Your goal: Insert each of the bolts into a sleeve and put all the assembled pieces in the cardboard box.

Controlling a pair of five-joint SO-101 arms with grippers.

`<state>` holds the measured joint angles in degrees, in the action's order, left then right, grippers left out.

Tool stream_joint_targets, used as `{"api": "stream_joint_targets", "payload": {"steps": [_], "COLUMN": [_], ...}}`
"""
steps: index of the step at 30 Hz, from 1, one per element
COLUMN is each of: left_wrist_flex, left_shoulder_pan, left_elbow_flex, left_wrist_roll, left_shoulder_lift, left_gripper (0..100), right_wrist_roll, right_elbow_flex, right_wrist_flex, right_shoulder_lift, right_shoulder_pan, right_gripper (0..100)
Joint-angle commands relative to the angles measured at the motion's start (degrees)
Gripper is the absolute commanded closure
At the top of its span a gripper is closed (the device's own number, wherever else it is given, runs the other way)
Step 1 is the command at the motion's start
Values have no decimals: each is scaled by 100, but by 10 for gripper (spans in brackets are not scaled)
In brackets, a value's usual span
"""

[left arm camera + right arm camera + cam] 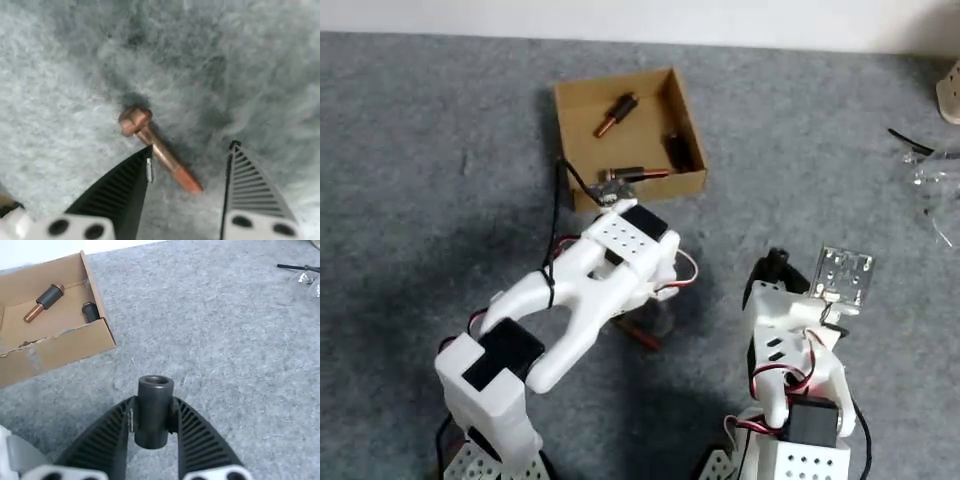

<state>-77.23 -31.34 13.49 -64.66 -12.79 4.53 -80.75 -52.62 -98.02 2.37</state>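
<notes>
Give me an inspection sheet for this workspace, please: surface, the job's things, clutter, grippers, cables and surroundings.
Surface: grey carpet, with the arms' shadows on it.
Job's things: cardboard box with three pieces inside, one clearly an assembled piece; loose bolt lying on the carpet; sleeve held upright above the carpet.
Clutter: clear plastic bits with a thin black rod at the far right edge.
Grippers: left gripper open, fingers either side of the loose bolt; right gripper shut on the sleeve.
Cables: red, white and black wires looped on the arms.
Surroundings: pale strip beyond the carpet; a pale object with holes at the far right edge, near the back.
</notes>
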Motion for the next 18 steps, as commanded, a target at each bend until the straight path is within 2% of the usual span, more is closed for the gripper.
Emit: {"api": "stream_joint_targets", "payload": {"steps": [1, 6, 18], "left_wrist_flex": [-369, -782, -747], "left_shoulder_pan": [-4, 136, 347], "left_elbow_flex": [-514, -646, -198], "left_wrist_roll": [-35, -220, -237], "left_shoulder_lift": [84, 48, 13], "left_gripper": [773, 772, 772], "right_wrist_roll": [79, 79, 105], "right_elbow_flex": [48, 40, 31], "right_wrist_flex": [233, 233, 242], "right_shoulder_lift": [-75, -75, -75], "right_shoulder_pan": [84, 84, 84], "right_gripper": [995, 995, 995]}}
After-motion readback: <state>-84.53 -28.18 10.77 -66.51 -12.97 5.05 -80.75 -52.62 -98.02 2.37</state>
